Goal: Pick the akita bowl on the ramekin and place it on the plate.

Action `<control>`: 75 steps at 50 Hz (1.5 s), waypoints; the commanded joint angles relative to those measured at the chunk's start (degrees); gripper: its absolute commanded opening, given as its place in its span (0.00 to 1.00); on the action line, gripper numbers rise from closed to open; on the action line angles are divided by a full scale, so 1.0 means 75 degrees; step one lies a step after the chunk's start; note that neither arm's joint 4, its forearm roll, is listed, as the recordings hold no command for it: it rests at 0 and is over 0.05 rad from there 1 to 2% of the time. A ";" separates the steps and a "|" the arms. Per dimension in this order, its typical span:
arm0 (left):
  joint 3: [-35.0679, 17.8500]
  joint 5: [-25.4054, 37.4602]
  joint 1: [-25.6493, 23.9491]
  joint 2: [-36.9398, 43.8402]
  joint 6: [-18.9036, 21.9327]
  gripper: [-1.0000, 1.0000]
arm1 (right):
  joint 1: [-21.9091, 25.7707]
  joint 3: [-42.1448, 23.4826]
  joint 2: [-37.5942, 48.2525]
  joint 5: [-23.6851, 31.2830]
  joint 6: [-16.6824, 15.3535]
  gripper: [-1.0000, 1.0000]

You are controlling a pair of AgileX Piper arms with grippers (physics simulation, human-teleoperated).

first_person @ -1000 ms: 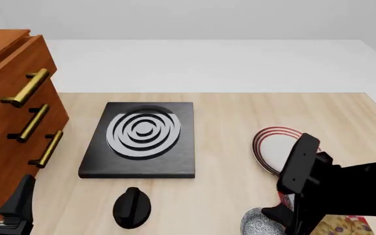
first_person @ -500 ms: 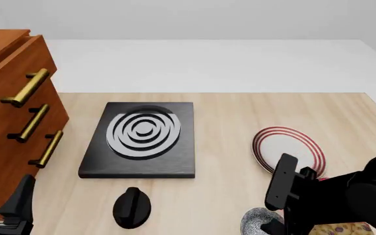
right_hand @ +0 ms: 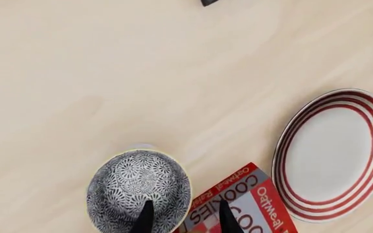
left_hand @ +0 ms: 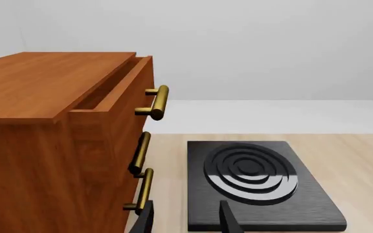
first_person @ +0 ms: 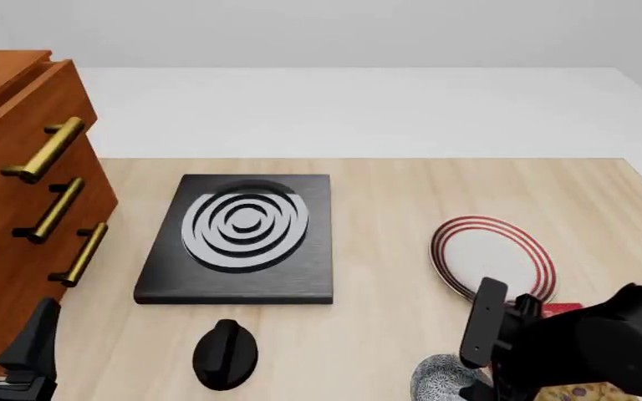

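Hovering over the grey-speckled round akita bowl, near the red-ringed white plate, the right gripper has 2 fingers spread, grasping nothing; straddle the rim squarely before pinching.

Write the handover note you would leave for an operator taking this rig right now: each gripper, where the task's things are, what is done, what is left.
Right gripper: open, above the bowl, one finger over the bowl, the other over the cookie box; nothing held.
Left gripper: open, idle near the drawer cabinet and the stove.
Bowl: at the table's near edge, beside the cookie box. A sliver of white rim shows under it, likely the ramekin.
Plate: bare, beyond the bowl.
Done: right arm positioned over the bowl.
Left: grip the bowl's rim, lift it, set it on the plate.
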 commanded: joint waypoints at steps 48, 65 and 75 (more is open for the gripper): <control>0.0000 -0.0001 0.0001 0.0000 0.0001 1.00 | 0.1056 0.0172 0.0773 -0.0640 0.0574 0.00; 0.0000 0.0000 -0.0002 0.0000 -0.0001 1.00 | 0.1751 -0.0166 -0.0210 0.0452 0.0865 0.00; 0.0000 0.0001 0.0000 0.0000 -0.0001 1.00 | 0.1318 -0.0171 -0.1285 0.1128 0.0297 0.00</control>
